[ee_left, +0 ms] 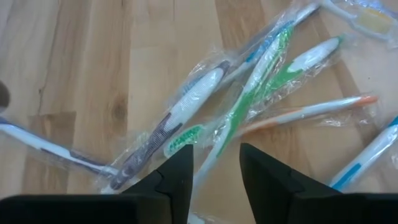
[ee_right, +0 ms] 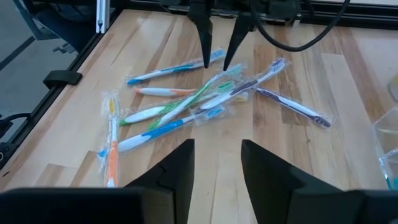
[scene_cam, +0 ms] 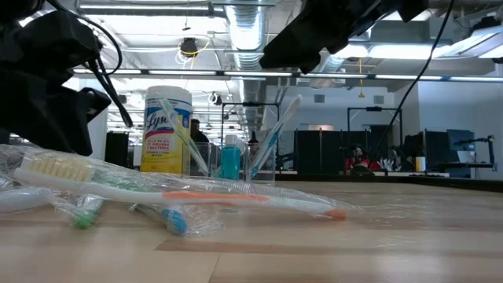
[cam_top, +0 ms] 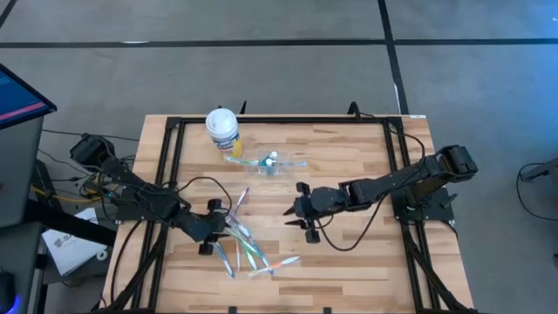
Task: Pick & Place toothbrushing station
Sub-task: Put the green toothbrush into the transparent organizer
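Several wrapped toothbrushes (cam_top: 247, 245) lie scattered on our pale wooden table (cam_top: 349, 262), right under and just ahead of our left gripper (cam_top: 223, 228), whose fingers stand apart over a green-and-white brush without holding anything. Our right gripper (cam_top: 295, 214) hangs with its fingers parted and empty, facing that pile across bare planks, and off to its side stand the clear cup (scene_cam: 250, 161) with brushes and a blue tube (scene_cam: 229, 161) in it, next to the yellow canister (cam_top: 222, 127). Beyond the table edge we see grey floor, and level across it an office with ceiling ducts, desks and seated people (scene_cam: 357, 161).
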